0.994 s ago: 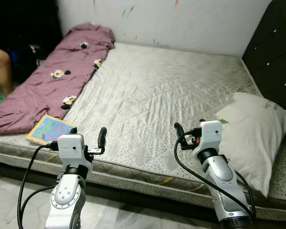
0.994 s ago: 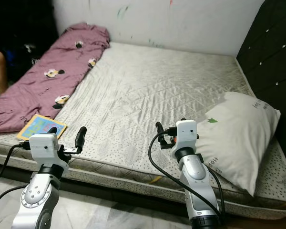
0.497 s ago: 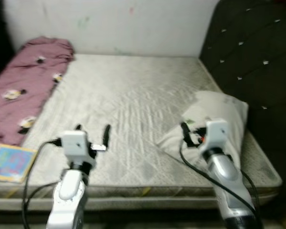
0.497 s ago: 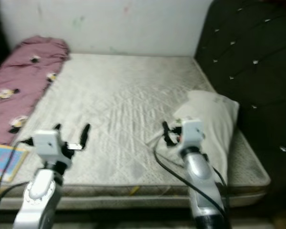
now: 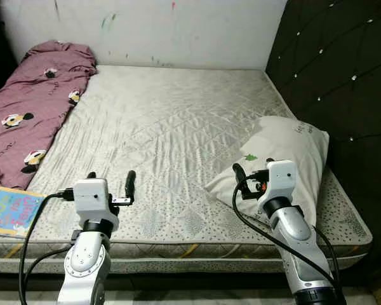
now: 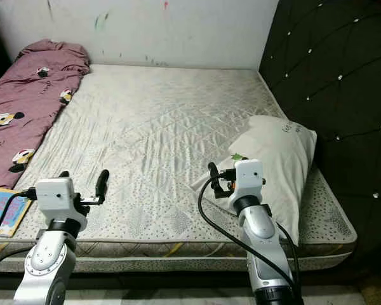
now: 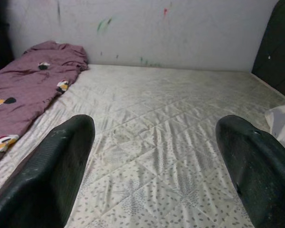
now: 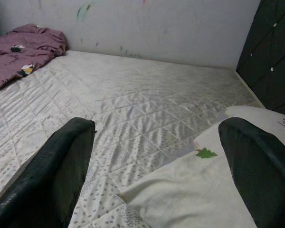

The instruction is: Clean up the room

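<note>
At mattress (image 5: 178, 127) edge, book (image 5: 9, 211) cut off, both jaws spread, empty.

Even, soft indoor light; sharp head views with no motion blur.
The mattress (image 5: 178, 127) and wall (image 5: 178, 32) are bright, the headboard (image 5: 343, 76) and far-left corner fall dark, and close fingers (image 7: 52, 180) in the wrist views look soft.

White pillow (image 5: 291, 155) lies beside the dark headboard (image 5: 333, 76).

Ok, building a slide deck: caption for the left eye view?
Both open grippers, left and right, hover over a mattress near a pillow.
</note>
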{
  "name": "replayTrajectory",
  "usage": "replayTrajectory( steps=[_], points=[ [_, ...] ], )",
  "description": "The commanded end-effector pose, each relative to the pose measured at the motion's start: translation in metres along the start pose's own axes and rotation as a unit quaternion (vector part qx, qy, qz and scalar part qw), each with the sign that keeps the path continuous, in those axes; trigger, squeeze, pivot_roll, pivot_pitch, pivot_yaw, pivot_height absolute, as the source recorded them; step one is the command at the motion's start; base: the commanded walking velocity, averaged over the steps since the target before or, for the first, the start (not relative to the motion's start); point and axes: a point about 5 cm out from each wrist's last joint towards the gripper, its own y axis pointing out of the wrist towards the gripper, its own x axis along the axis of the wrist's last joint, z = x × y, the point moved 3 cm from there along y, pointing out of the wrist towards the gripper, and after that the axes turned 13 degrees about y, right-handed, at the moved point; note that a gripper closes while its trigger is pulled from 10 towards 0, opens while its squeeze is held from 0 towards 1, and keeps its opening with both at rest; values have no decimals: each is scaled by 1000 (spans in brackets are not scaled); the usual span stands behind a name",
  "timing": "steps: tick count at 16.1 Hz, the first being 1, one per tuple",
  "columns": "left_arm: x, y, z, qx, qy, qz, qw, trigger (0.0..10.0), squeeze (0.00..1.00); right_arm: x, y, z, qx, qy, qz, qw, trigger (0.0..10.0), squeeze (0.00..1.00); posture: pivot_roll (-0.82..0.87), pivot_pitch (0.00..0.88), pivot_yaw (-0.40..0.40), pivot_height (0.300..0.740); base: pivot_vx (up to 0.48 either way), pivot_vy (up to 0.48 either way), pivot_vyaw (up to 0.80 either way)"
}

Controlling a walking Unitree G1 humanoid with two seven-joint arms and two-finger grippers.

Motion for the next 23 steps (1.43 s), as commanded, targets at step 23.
replayTrajectory(
  steps=[23],
  points=[
    [4, 1, -4, -8, -4, -5, 1000, 10000, 0, 3, 2, 3, 10, -11, -7, 1000, 10000, 0, -63, 0, -33, 740, 0, -348, 0]
  ],
)
